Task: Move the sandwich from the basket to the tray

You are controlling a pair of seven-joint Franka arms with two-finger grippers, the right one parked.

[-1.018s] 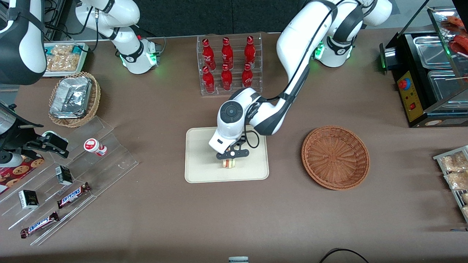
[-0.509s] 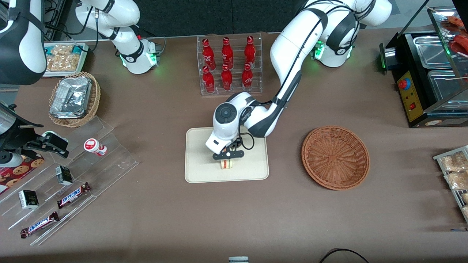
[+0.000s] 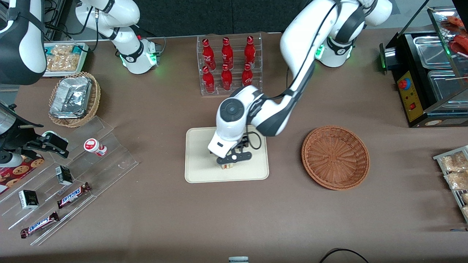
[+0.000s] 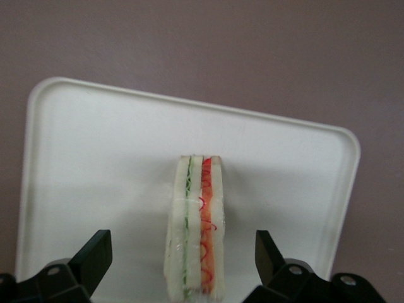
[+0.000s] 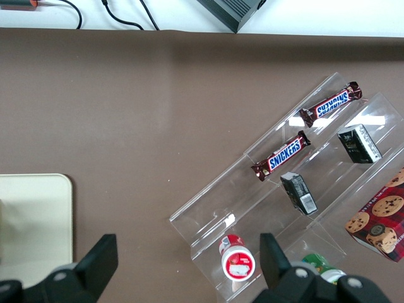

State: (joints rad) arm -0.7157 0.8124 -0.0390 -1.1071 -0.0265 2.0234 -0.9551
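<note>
The sandwich point(image 4: 196, 230) stands on its edge on the cream tray point(image 4: 95, 145), showing white bread with green and red-orange filling. My gripper point(image 4: 183, 255) hangs just above it, open, with a black finger well clear on each side and no contact. In the front view the gripper point(image 3: 232, 157) is over the tray point(image 3: 199, 164), and only a sliver of the sandwich point(image 3: 227, 167) shows under it. The reddish-brown wicker basket point(image 3: 335, 157) sits beside the tray toward the working arm's end, with nothing in it.
A clear rack of red bottles point(image 3: 228, 64) stands farther from the front camera than the tray. Stepped acrylic racks with candy bars point(image 3: 73, 193) and a tan basket of foil packs point(image 3: 73, 96) lie toward the parked arm's end. Bagged snacks point(image 3: 455, 171) lie toward the working arm's end.
The gripper has let go of the sandwich and risen slightly; the arm's wrist has lifted. The sandwich stays standing on the tray.
</note>
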